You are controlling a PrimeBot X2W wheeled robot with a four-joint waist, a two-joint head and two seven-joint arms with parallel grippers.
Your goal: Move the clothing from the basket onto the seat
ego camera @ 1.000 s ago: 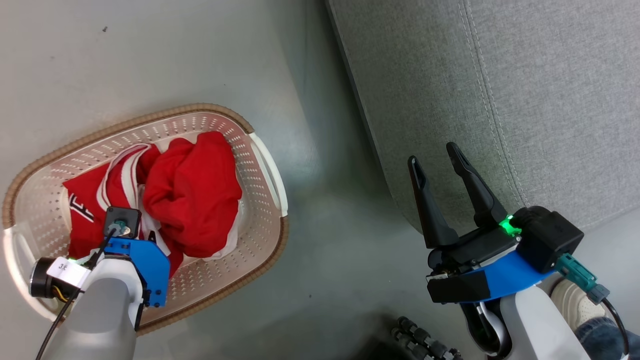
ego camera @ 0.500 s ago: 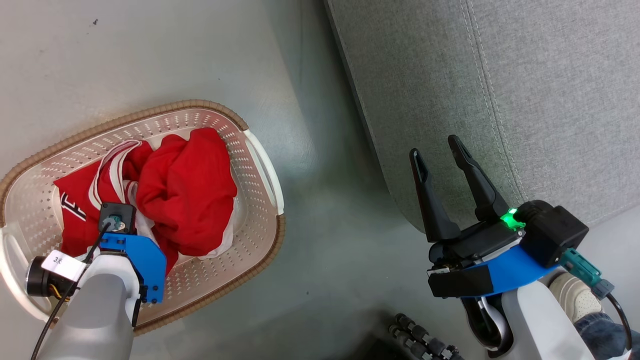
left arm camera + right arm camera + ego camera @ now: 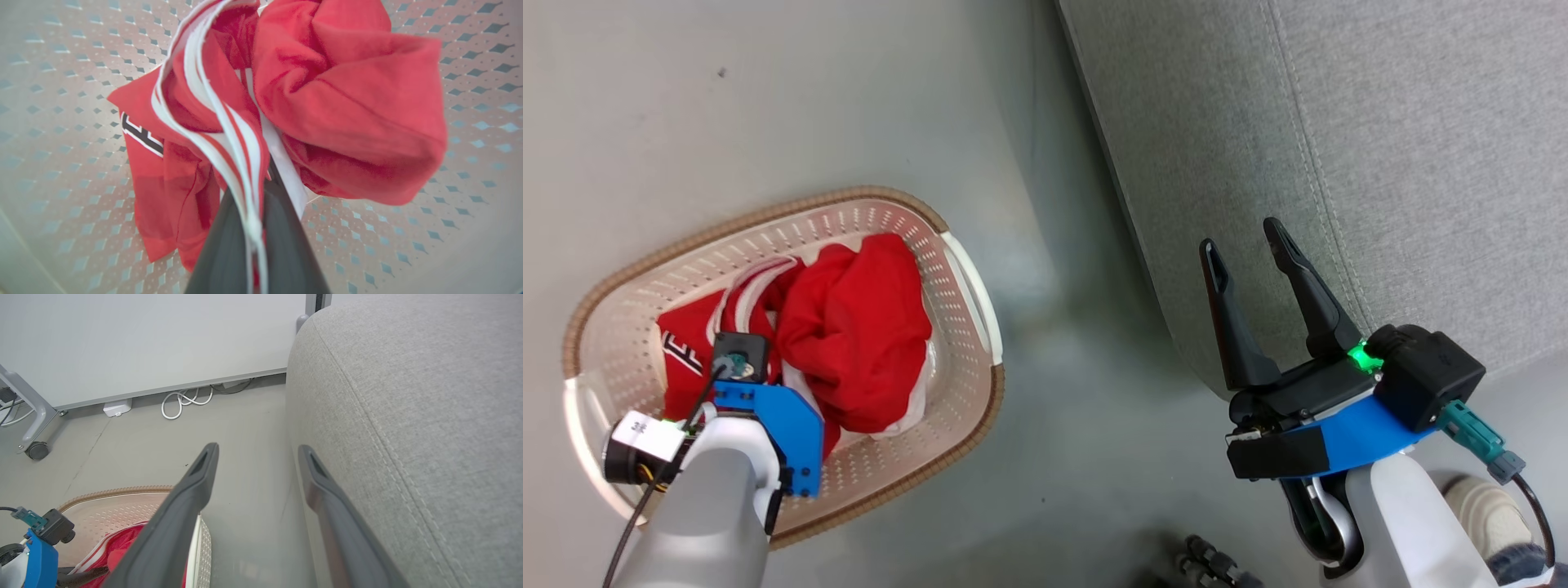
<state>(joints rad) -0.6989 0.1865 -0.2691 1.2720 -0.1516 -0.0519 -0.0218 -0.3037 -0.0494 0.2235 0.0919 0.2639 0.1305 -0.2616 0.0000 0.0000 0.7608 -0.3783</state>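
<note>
The cream basket [image 3: 970,282] with a brown rim stands on the floor to the left of the grey seat [image 3: 1347,131]. Red clothing [image 3: 862,343] lies bunched inside it. My left wrist [image 3: 768,408] hangs over the basket. In the left wrist view my left gripper [image 3: 261,177] is shut on the white-striped edge [image 3: 229,134] of one garment. A second bunched red piece [image 3: 351,102] lies beside it, against the perforated basket wall [image 3: 61,61]. My right gripper [image 3: 1241,235] is open and holds nothing. It sits at the front edge of the seat [image 3: 408,396], with its fingertips [image 3: 210,449] over the grey fabric.
Bare grey floor [image 3: 1078,367] separates basket and seat. A person's pale shoe [image 3: 1470,494] stands at the lower right, behind my right arm. A black ribbed object [image 3: 1213,563] lies at the bottom edge. By the far wall are a white cable [image 3: 184,404] and a caster leg [image 3: 34,449].
My left gripper has closed on the striped edge of the clothing. The head camera has shifted, so the whole picture has slid. My right gripper stays open by the seat.
</note>
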